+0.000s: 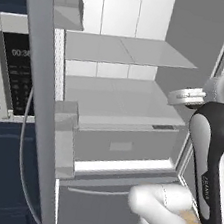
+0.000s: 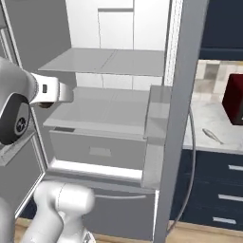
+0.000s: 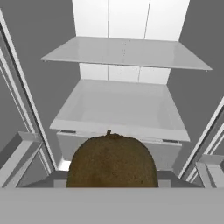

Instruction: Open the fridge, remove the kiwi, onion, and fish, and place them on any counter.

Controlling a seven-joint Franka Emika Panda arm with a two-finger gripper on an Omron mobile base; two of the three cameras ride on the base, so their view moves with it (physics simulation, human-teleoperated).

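The kiwi (image 3: pixel 112 161) is being held in the gripper (image 3: pixel 112 181), whose jaws are being pressed on its two sides, just in front of the open fridge (image 3: pixel 122 109). The counter (image 2: pixel 209 124), where the fish (image 2: pixel 212 136) is already lying, is seen to the right of the fridge door. The next move is judged to be a swing to the right, toward that marble slab.

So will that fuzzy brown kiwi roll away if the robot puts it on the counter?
Probably a little. The kiwi looks round like a ball, so it could roll on the smooth marble counter unless set down gently. Its rough brown skin likely grips better than something shiny. It looks small, so it is probably light.
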